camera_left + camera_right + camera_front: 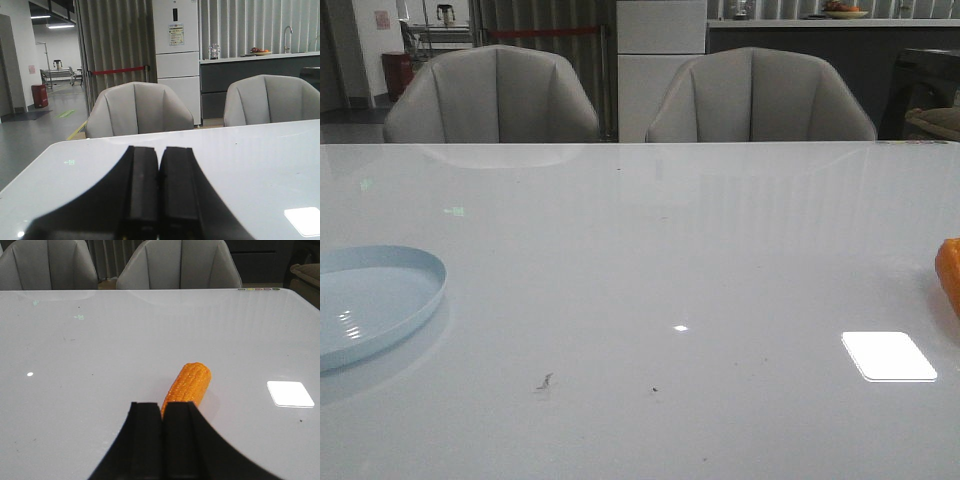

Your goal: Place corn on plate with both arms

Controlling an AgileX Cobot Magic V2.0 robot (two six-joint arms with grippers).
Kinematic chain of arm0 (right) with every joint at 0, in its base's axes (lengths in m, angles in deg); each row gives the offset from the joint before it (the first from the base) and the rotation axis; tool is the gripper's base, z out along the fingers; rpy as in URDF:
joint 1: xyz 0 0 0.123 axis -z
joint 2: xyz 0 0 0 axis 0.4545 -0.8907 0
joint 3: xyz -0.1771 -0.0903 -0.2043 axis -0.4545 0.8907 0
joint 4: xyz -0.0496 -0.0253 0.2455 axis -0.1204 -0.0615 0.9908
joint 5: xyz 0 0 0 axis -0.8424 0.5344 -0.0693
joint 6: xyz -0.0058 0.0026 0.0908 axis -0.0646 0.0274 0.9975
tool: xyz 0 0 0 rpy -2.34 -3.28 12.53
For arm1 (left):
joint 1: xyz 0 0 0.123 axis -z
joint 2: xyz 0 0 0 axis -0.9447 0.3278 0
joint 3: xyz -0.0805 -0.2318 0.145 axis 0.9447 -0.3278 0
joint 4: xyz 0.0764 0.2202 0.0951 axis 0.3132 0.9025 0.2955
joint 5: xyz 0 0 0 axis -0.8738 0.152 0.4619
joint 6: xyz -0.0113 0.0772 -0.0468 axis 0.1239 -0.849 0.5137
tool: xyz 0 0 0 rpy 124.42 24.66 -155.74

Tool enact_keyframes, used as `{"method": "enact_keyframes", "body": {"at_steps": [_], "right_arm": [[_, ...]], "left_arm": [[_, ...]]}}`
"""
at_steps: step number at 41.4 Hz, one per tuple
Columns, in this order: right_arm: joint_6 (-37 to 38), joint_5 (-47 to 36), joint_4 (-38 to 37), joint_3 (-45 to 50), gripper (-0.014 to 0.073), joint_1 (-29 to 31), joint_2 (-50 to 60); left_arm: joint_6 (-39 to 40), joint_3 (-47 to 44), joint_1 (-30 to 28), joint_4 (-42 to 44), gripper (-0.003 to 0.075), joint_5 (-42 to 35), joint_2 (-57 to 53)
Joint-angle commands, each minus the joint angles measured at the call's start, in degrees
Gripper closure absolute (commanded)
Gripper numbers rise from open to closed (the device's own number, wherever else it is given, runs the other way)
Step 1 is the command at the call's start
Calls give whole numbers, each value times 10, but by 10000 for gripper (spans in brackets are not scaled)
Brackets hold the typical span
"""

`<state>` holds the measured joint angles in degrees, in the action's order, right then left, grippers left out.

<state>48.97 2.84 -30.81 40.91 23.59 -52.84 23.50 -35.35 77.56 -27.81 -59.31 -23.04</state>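
Observation:
The orange corn [190,383] lies flat on the white table, just beyond my right gripper [162,407], whose black fingers are shut and empty above its near end. In the front view only a sliver of the corn [950,275] shows at the right edge. The pale-blue plate [380,300] sits at the front view's left edge, empty and partly cut off. My left gripper [160,152] is shut and empty above bare table; the plate does not show in its view. Neither gripper shows in the front view.
Two grey chairs [495,95] [760,95] stand behind the table's far edge. A bright light reflection [888,355] lies on the glossy tabletop [650,250] at the right. A white fridge [175,55] and a counter stand in the background.

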Motion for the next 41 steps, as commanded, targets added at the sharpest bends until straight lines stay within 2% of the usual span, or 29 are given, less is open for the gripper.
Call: {"method": "enact_keyframes", "body": {"at_steps": [1, 27, 36, 41], "right_arm": [[-2, -47, 0, -13, 536, 2, 12], [-2, -52, 0, -13, 536, 2, 12], [-2, -116, 0, -13, 536, 3, 12], [-2, -202, 0, -13, 536, 2, 12]], "left_arm": [[7, -21, 0, -5, 631, -48, -10], [7, -21, 0, -5, 631, -45, -10], [7, -16, 0, -5, 631, -88, -10], [7, 3, 0, -5, 631, -81, -9]]}}
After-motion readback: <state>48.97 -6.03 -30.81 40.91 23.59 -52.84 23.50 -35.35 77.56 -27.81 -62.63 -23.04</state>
